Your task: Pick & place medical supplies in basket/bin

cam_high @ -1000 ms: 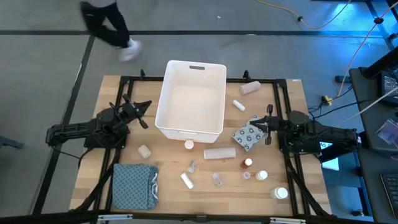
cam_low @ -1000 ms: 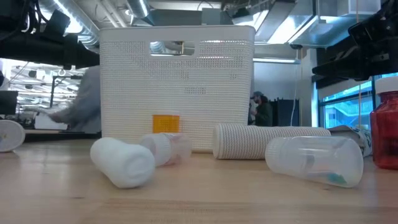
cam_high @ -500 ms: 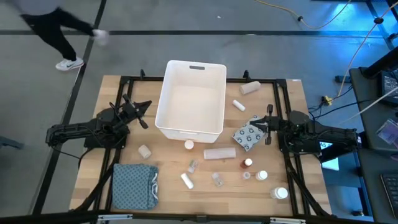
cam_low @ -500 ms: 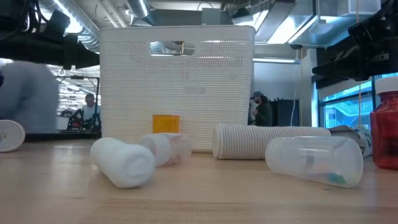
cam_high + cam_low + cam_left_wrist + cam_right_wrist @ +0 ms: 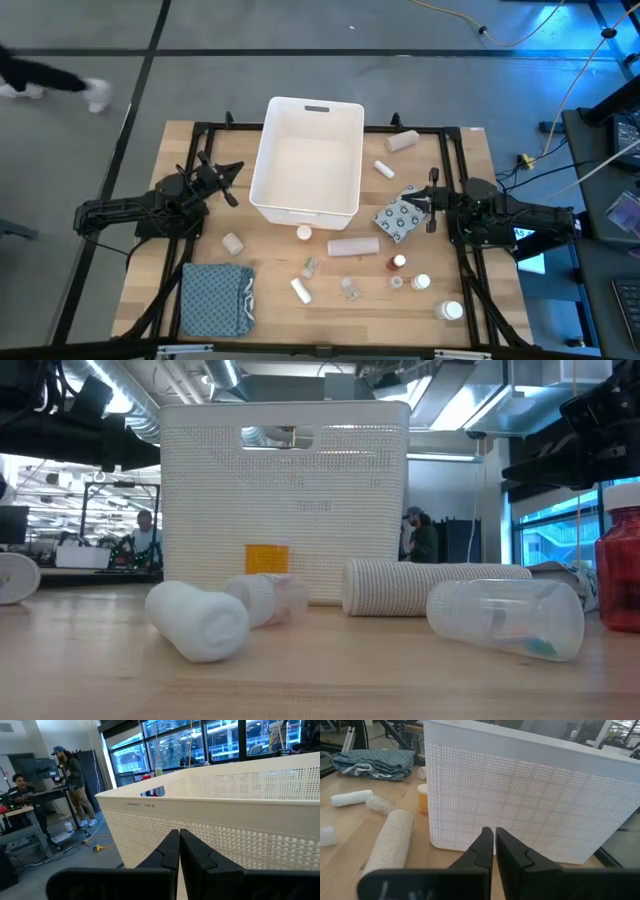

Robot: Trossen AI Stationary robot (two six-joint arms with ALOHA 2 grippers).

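Observation:
The white basket [image 5: 307, 158] stands at the table's far middle, empty. Medical supplies lie around it: a beige bandage roll [image 5: 353, 246], a grey dotted packet [image 5: 397, 218], a white-capped red bottle, white bottles [image 5: 300, 291], clear vials [image 5: 349, 288], a roll [image 5: 401, 141] at the far right. My left gripper [image 5: 232, 180] is shut and empty, left of the basket [image 5: 240, 810]. My right gripper [image 5: 421, 201] is shut and empty, right of the basket [image 5: 530, 800], above the packet's edge.
A folded blue-grey cloth [image 5: 216, 298] lies at the near left corner. A small beige roll [image 5: 233, 242] lies left of the middle. A black frame [image 5: 200, 130] borders the table. People show in the room behind [image 5: 145, 535].
Both arms have kept still. A person has walked past the table's far left side.

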